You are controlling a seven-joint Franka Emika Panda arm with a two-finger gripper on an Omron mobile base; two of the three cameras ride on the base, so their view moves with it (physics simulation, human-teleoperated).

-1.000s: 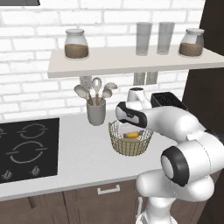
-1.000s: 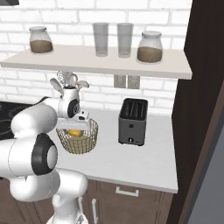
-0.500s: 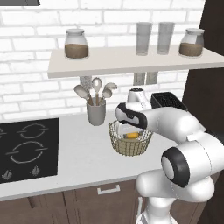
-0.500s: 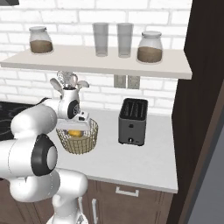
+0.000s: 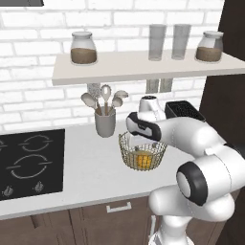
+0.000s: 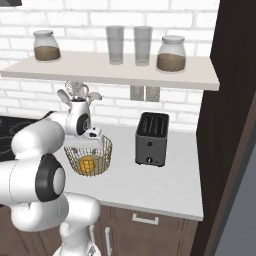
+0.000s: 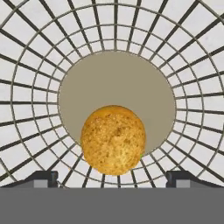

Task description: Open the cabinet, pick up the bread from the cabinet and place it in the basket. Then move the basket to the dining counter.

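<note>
The basket of tan wire mesh stands on the white worktop between the utensil crock and the toaster. The bread, a small golden bun, lies inside it on the beige base. In the right base view the bread shows through the basket's mesh wall. My gripper hangs just over the basket's rim, pointing down into it, open and holding nothing. In the hand view the bread sits between and beyond the two spread fingertips. The dining counter is out of view.
A grey utensil crock stands behind the basket to the left, a dark toaster to its right. The black cooktop lies at far left. A shelf with jars and glasses hangs overhead. A tall dark cabinet side bounds the right.
</note>
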